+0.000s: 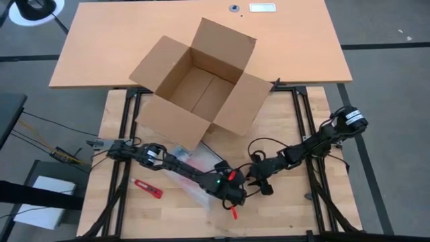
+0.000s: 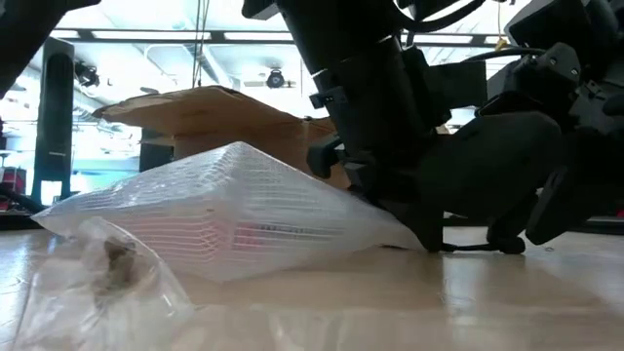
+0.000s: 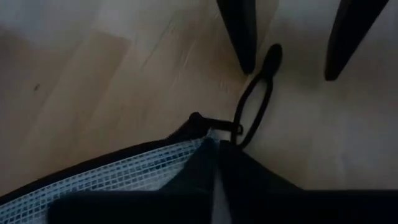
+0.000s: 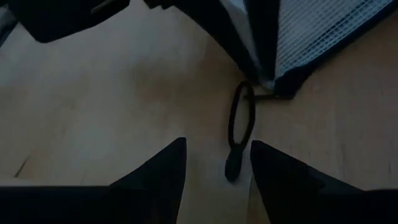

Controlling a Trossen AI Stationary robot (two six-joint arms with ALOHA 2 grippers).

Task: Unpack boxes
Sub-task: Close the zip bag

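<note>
Brown carton (image 1: 201,84) open, unlabelled, left gripper (image 1: 236,196) clamping mesh pouch (image 2: 244,210) corner

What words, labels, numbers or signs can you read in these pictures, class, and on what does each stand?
None can be read.
White label on the far tabletop: too small to read.
Reddish print inside the mesh pouch: blurred.
Cardboard box: no print visible.
</note>
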